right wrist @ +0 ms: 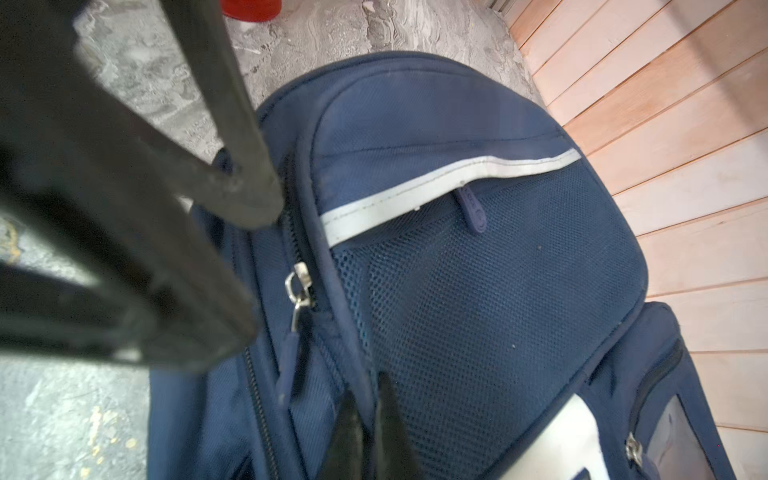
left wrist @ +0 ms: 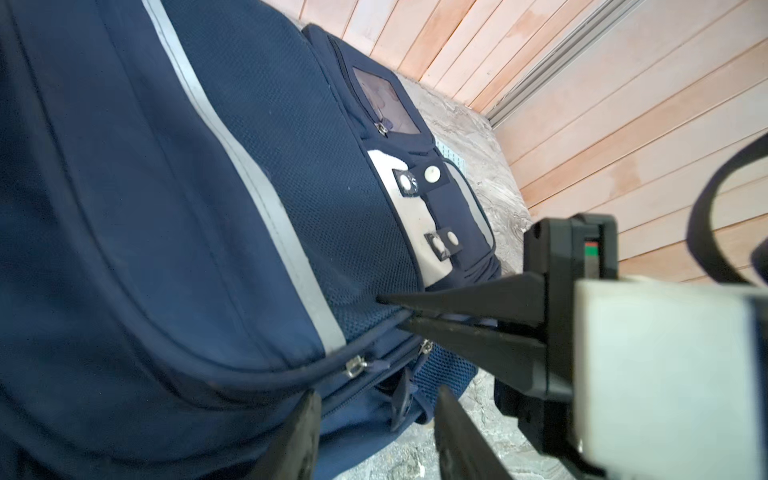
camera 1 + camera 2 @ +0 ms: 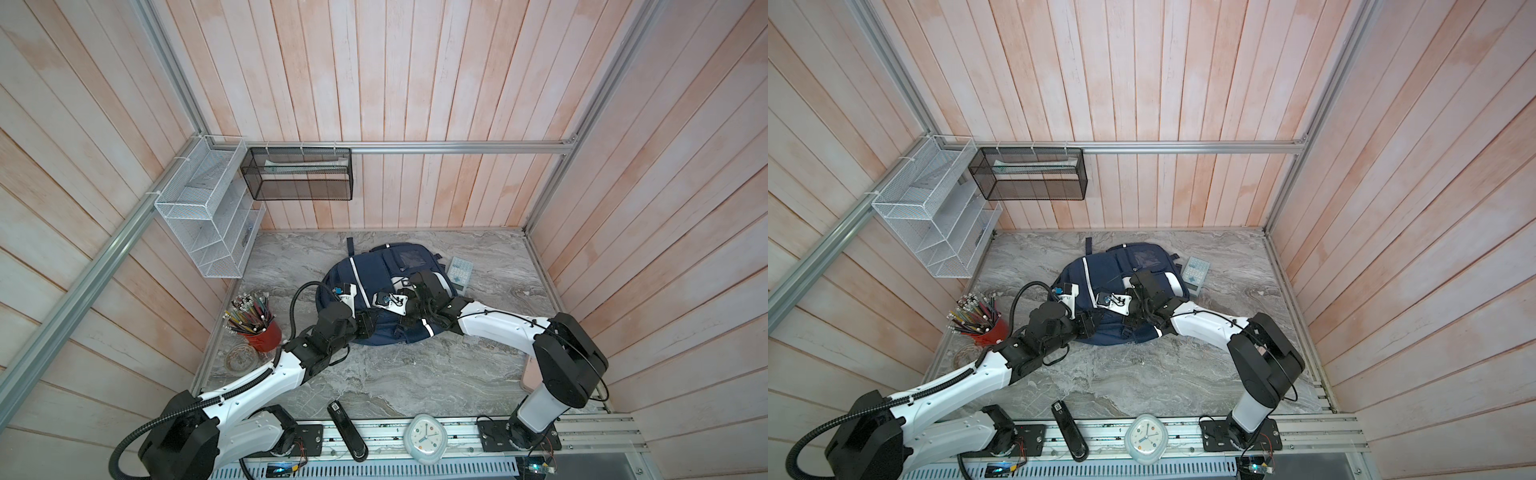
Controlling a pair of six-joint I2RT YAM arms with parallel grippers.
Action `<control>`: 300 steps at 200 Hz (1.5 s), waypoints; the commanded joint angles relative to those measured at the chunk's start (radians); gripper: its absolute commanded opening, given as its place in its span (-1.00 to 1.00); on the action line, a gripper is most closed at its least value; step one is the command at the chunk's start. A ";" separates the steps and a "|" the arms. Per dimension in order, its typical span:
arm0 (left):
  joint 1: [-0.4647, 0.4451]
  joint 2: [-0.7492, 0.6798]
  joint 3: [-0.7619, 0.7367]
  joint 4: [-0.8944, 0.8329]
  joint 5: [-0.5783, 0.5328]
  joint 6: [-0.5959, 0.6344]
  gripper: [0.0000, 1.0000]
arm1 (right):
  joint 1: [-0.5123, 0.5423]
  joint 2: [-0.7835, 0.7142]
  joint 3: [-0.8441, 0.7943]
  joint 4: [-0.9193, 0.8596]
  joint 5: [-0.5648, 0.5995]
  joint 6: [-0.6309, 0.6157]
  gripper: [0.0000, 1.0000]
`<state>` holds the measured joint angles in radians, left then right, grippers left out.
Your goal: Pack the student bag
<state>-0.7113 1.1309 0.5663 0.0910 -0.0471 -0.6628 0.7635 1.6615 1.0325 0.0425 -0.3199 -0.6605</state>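
On the marble tabletop [image 3: 395, 374] your backpack [image 3: 374, 274] lay zipped; right gripper [image 2: 399, 311] pinched its seam, left gripper [image 2: 378, 392] gaped; calculator [image 3: 458, 272] waited unpacked.

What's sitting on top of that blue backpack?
Only the robot's two grippers. The right gripper pinches the backpack along an edge; the left gripper stands open at a zipper pull. Whatever they cover, and the backpack's inside, cannot be seen.
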 commanded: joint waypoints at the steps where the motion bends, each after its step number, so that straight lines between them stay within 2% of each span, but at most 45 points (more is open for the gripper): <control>1: -0.062 0.032 -0.010 0.085 -0.161 0.041 -0.07 | 0.005 0.022 0.059 0.001 -0.123 0.080 -1.00; 41: -0.080 0.129 0.045 0.006 -0.278 0.008 -0.08 | 0.005 0.035 0.058 0.014 -0.158 0.109 -1.00; 51: -0.082 0.143 0.047 -0.014 -0.326 -0.012 -0.16 | 0.005 0.033 0.054 0.019 -0.157 0.116 -1.00; 58: -0.081 0.153 0.047 -0.011 -0.345 -0.005 -0.31 | 0.006 0.031 0.052 0.024 -0.159 0.121 -1.00; 71: -0.082 0.177 0.063 -0.035 -0.380 -0.004 -0.33 | 0.006 0.030 0.046 0.036 -0.172 0.136 -1.00; 116: -0.083 0.228 0.122 -0.054 -0.405 0.041 -0.32 | 0.016 0.031 0.039 0.060 -0.204 0.184 -1.00; 122: -0.083 0.234 0.129 -0.065 -0.416 0.042 -0.41 | 0.016 0.029 0.035 0.062 -0.200 0.185 -1.00; 132: -0.081 0.241 0.143 -0.089 -0.434 0.040 -0.79 | 0.016 0.026 0.029 0.060 -0.191 0.182 -1.00; 138: -0.082 0.239 0.154 -0.111 -0.440 0.037 -0.94 | 0.016 0.022 0.022 0.057 -0.184 0.178 -1.00; 162: -0.077 0.176 0.169 -0.188 -0.453 0.037 -1.00 | 0.014 0.014 -0.012 0.053 -0.155 0.165 -1.00; 178: -0.047 0.116 0.159 -0.228 -0.409 0.040 -1.00 | 0.013 0.011 -0.030 0.047 -0.126 0.157 -1.00; 195: 0.037 0.075 0.162 -0.284 -0.307 0.047 -1.00 | 0.010 0.010 -0.037 0.036 -0.111 0.156 -1.00; 220: 0.135 0.018 0.152 -0.309 -0.219 0.118 -1.00 | 0.010 0.011 -0.060 0.030 -0.082 0.151 -1.00; 265: 0.267 -0.062 0.155 -0.337 -0.100 0.164 -1.00 | 0.007 0.004 -0.099 0.033 -0.033 0.158 -1.00; 284: 0.271 -0.053 0.187 -0.383 -0.123 0.187 -1.00 | 0.007 0.012 -0.101 0.037 -0.015 0.162 -1.00; 300: 0.294 -0.059 0.209 -0.418 -0.128 0.211 -1.00 | 0.003 0.028 -0.101 0.036 0.064 0.170 -1.00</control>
<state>-0.5106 1.1084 0.7116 -0.2749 0.0494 -0.4950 0.7948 1.6905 0.9848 0.2398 -0.3843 -0.5117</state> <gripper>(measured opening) 0.057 0.060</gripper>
